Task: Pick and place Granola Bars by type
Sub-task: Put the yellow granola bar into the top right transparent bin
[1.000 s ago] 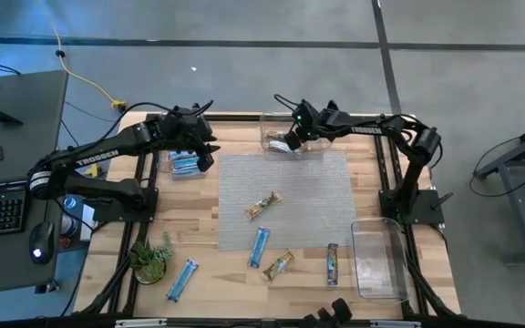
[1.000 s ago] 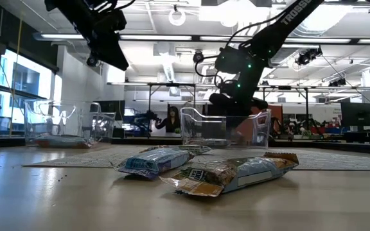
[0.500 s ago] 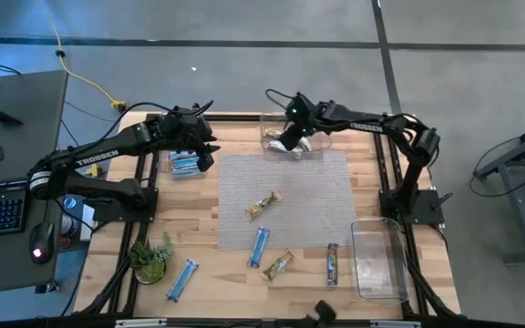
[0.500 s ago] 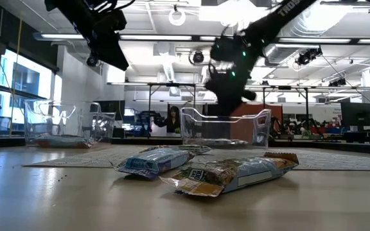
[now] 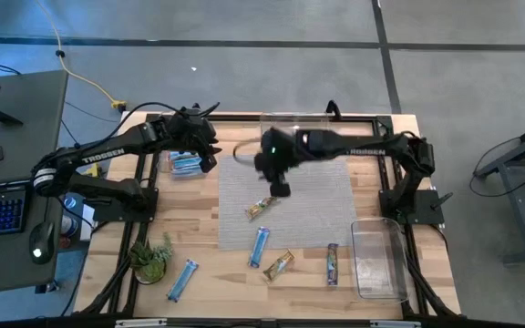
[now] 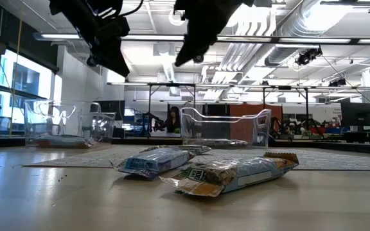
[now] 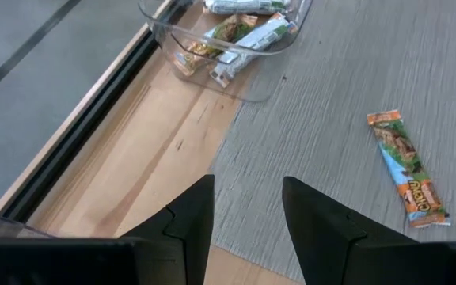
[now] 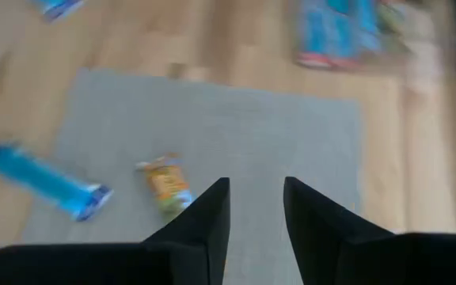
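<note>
Several granola bars lie flat on the table. On the grey mat (image 5: 290,196) is a tan-orange bar (image 5: 262,207). On the wood near it are a blue bar (image 5: 259,244), a tan bar (image 5: 278,265), a dark bar (image 5: 333,264) and another blue bar (image 5: 181,279). My right gripper (image 5: 277,178) hangs open above the mat, just far of the tan-orange bar (image 8: 165,186). My left gripper (image 5: 204,146) is open and raised beside the left bin (image 5: 185,164), which holds blue bars. The far bin (image 7: 212,47) holds white and tan bars.
An empty clear bin (image 5: 376,260) sits at the table's right near corner. A small green plant (image 5: 151,260) stands near the left near corner. The low view shows two bars (image 6: 156,160) (image 6: 230,173) close to the camera and the far bin (image 6: 223,128) behind them.
My right gripper has swung quickly away from the far bin, rising and moving toward the table's near edge and slightly left, out over the mat. My left arm has kept still.
</note>
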